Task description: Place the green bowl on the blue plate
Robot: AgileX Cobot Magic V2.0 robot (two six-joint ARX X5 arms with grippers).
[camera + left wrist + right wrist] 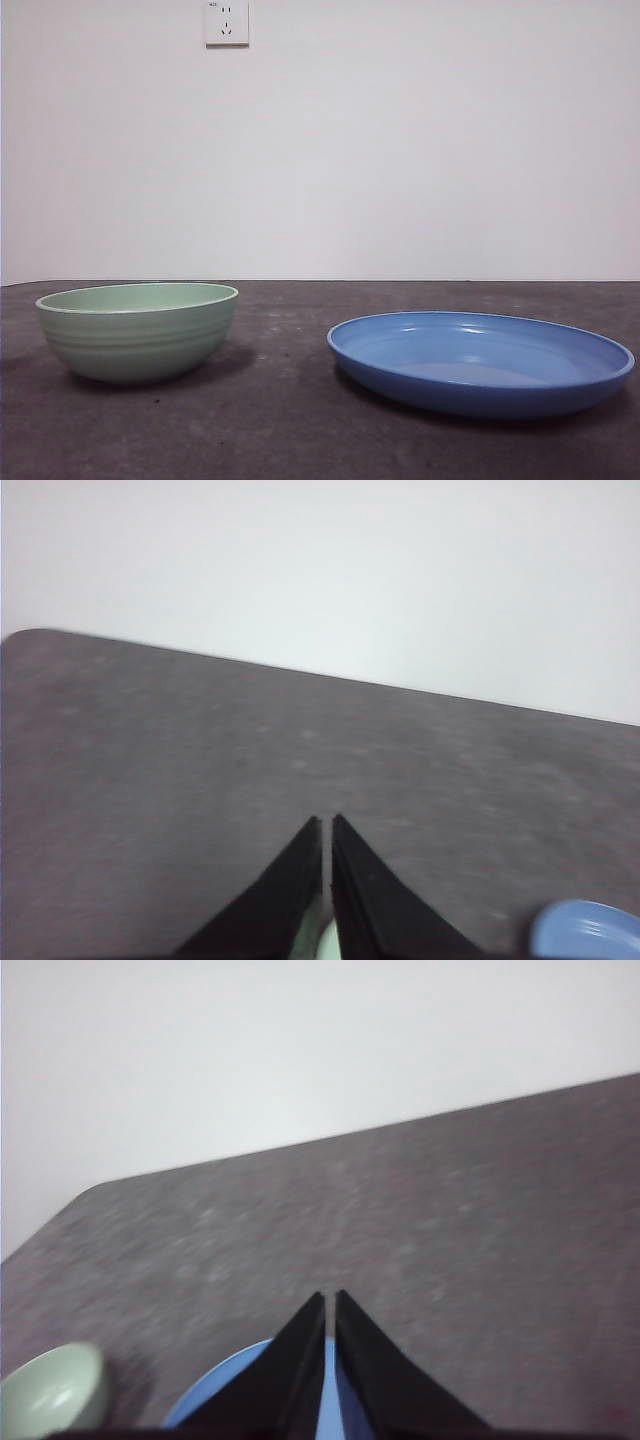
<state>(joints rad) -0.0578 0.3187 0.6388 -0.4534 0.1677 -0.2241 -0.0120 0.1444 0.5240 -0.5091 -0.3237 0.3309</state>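
The green bowl [138,329] stands upright on the dark table at the left of the front view, with faint ridges on its side. To its right lies the blue plate [480,358], apart from the bowl and with nothing on it. No arm shows in the front view. My left gripper [327,822] is shut and holds nothing; a sliver of the pale bowl [325,942] shows under its jaws and an edge of the plate [585,930] off to one side. My right gripper [330,1298] is shut above the plate [225,1395], with the bowl [52,1390] beside it.
A dark grey table [290,420] runs back to a white wall. A white wall socket [227,22] sits high on the wall.
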